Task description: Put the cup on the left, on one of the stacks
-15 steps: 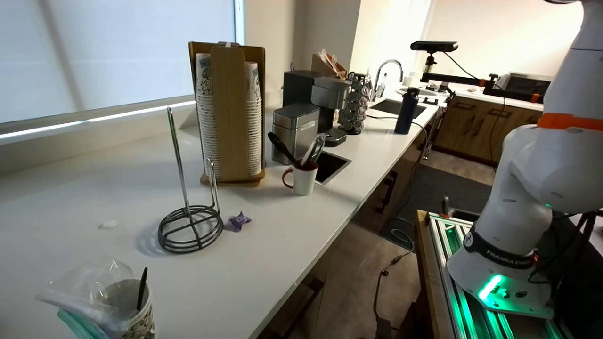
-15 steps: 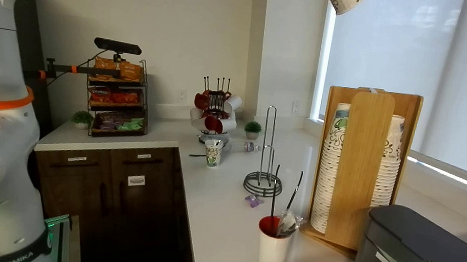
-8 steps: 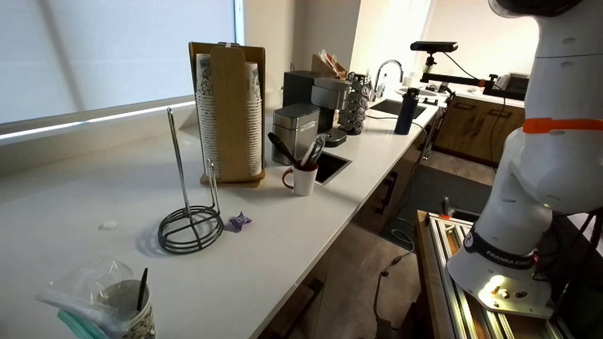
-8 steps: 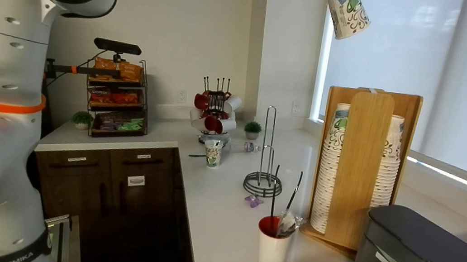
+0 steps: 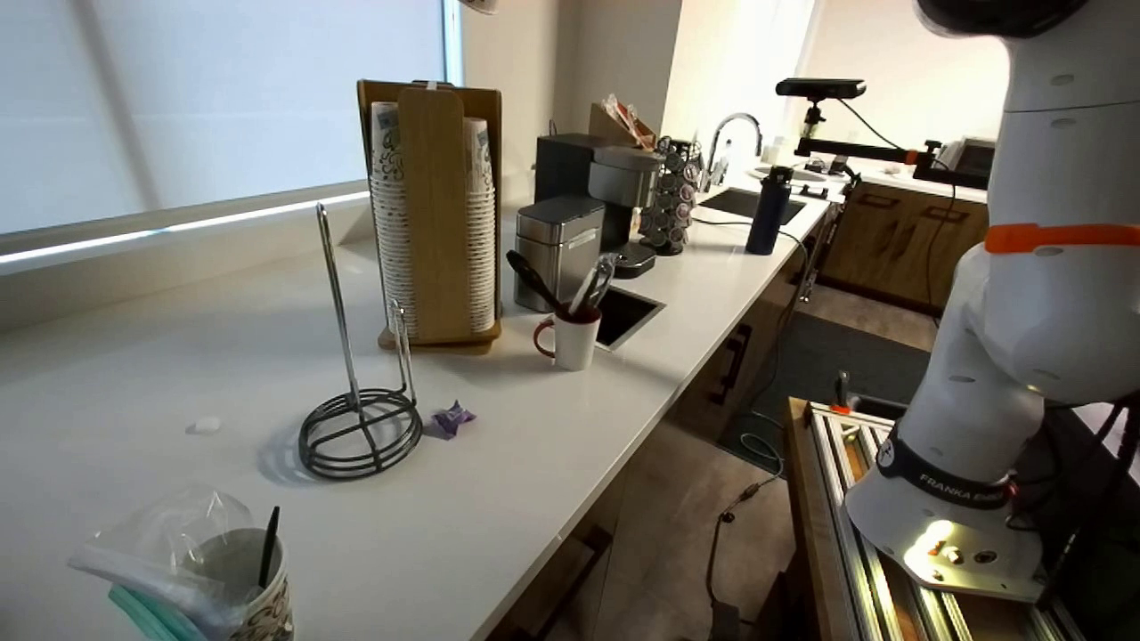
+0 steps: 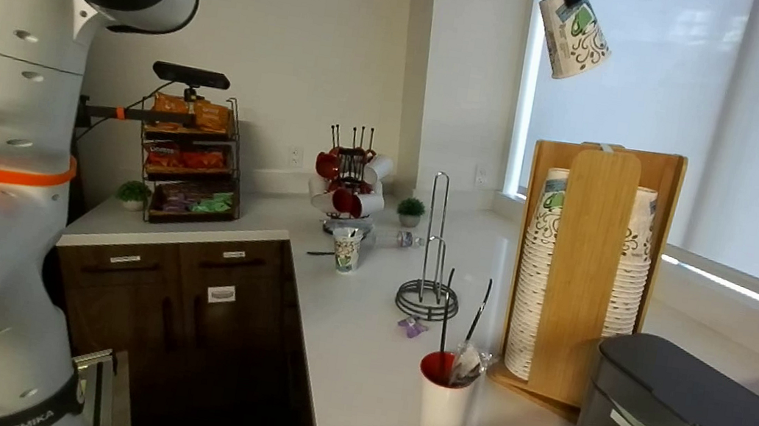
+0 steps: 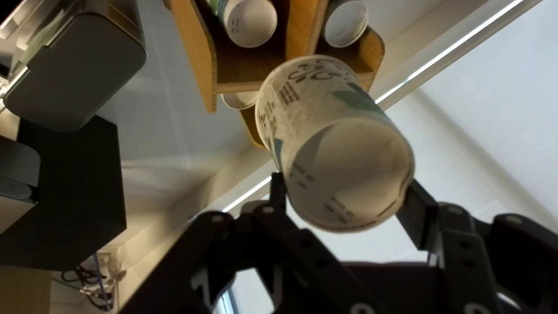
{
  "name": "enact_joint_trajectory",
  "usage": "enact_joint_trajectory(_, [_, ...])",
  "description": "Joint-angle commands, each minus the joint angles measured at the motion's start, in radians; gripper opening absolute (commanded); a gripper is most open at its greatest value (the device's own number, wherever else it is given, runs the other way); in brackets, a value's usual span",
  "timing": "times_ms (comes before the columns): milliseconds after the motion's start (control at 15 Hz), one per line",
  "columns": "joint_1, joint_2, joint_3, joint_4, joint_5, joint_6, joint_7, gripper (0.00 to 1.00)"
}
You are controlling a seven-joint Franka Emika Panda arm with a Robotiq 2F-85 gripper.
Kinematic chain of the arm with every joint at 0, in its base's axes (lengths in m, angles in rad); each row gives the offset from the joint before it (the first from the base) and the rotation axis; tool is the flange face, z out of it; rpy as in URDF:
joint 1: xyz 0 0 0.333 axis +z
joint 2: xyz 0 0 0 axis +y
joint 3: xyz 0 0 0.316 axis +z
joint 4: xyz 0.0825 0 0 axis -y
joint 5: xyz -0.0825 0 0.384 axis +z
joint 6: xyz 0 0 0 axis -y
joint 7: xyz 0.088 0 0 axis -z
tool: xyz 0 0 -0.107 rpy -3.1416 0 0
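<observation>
Currently, a green-printed white paper cup [image 6: 574, 36] is pinched between the fingers of the black hand [image 7: 346, 194]; it is held tilted in mid-air, higher than the white paper-cup stacks [image 6: 531, 294] in the tan wooden holder [image 6: 583, 271].

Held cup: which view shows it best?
Wrist view: the held cup shows large, clamped in the gripper, base toward the camera. In an exterior view the held cup is smaller and tilted; in an exterior view only a sliver of it shows at the top edge.
</observation>
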Motion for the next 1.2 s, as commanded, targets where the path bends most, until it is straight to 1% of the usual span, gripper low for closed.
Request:
enact_joint_trajectory(0, [-0.038,0.052,-0.014,0.032,0.059,-0.064,0.077,0.38])
enact_joint_trajectory(467, [-0.06,0.131,-0.01,0.062,0.103,-0.187,0.141,0.38])
enact_joint_trajectory(600, [-0.064,0.154,-0.007,0.083,0.121,-0.181,0.154,0.38])
enact_joint_trajectory(800, [-0.071,0.19,0.005,0.13,0.151,-0.164,0.129,0.38])
enact_joint_trajectory(933, [-0.065,0.198,0.005,0.158,0.144,-0.165,0.123,0.38])
enact_joint_trajectory(1000, [-0.054,0.168,-0.002,0.09,0.118,-0.141,0.131,0.63])
enact_joint_trajectory(1067, [-0.054,0.174,-0.001,0.104,0.118,-0.141,0.131,0.63])
enact_joint_trajectory(1133, [-0.054,0.177,0.0,0.113,0.118,-0.141,0.131,0.38])
